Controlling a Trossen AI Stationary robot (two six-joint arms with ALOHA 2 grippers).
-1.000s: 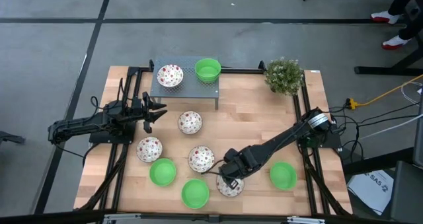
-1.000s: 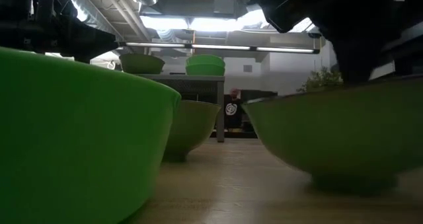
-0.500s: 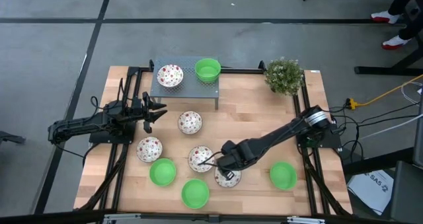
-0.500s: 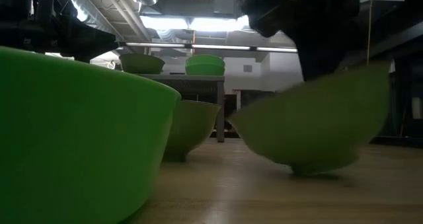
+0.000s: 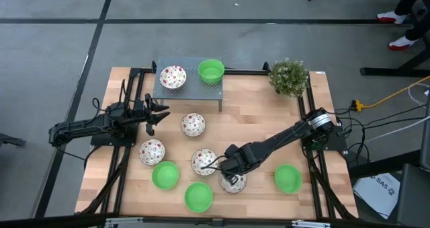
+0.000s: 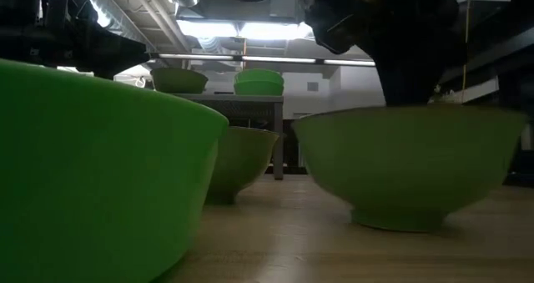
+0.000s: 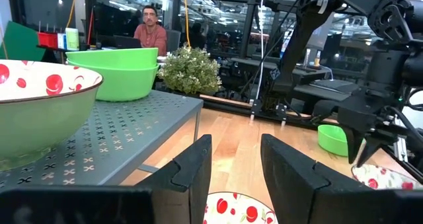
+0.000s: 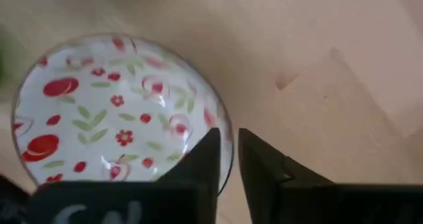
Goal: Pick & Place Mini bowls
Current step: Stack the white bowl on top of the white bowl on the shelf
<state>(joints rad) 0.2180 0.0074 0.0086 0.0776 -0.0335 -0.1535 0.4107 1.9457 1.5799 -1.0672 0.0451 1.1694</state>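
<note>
Three small round bowls [image 5: 211,70] sit on the grey perforated metal stand [image 5: 188,91] at the bench's [image 5: 255,117] far edge; seven remain below. Right hand [image 5: 232,179] opens at a speckled white bowl's [image 8: 112,112] rim near the front edge; left hand [image 5: 161,112] waits spread.

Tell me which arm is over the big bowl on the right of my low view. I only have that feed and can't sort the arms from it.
Observer: The right arm. The high view shows the right gripper at a speckled mini bowl, white inside with a red-and-green pattern.
Operator: Does it have hold of the bowl?
Observer: In the right wrist view the jaws straddle the rim, one inside and one outside, but not closed on it.
Operator: And the other arm?
Observer: The left gripper waits at the table's left side next to the grey perforated shelf, with its jaws open and empty.
</note>
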